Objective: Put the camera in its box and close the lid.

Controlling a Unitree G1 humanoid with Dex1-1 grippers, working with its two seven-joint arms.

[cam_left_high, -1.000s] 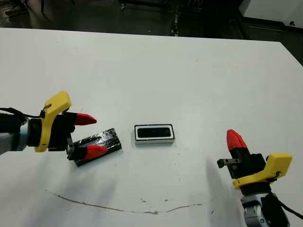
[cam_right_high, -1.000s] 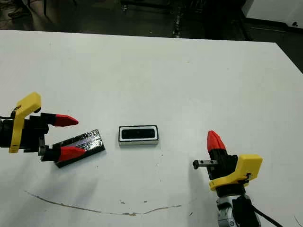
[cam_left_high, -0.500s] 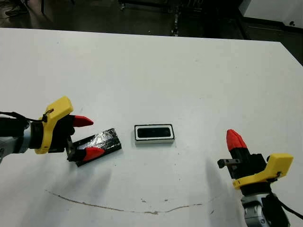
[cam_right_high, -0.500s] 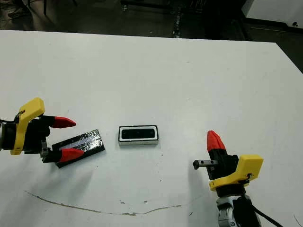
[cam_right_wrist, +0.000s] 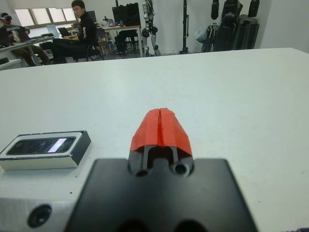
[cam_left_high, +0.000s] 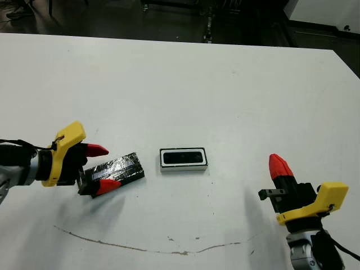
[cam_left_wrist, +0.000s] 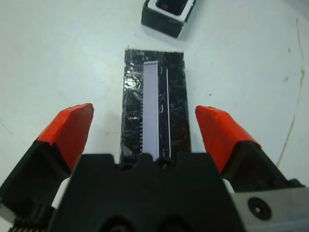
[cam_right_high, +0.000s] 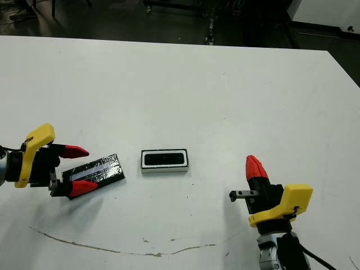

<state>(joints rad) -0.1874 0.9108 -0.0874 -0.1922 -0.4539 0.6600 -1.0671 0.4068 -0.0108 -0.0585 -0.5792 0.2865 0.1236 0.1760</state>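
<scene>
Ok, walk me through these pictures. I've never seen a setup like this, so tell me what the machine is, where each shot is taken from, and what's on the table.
This is a humanoid robot with two arms at a white table. Two pictures come from cameras in its head, looking down; the other two come from cameras on its wrists, looking along the fingers. The left gripper is open, its red fingers either side of a glossy black lid lying flat; nothing is lifted yet. Beside the lid stands a small white box with the dark camera already inside. The right gripper is shut, holds nothing, and waits off to the side. The right wrist view also shows people sitting beyond the table.
</scene>
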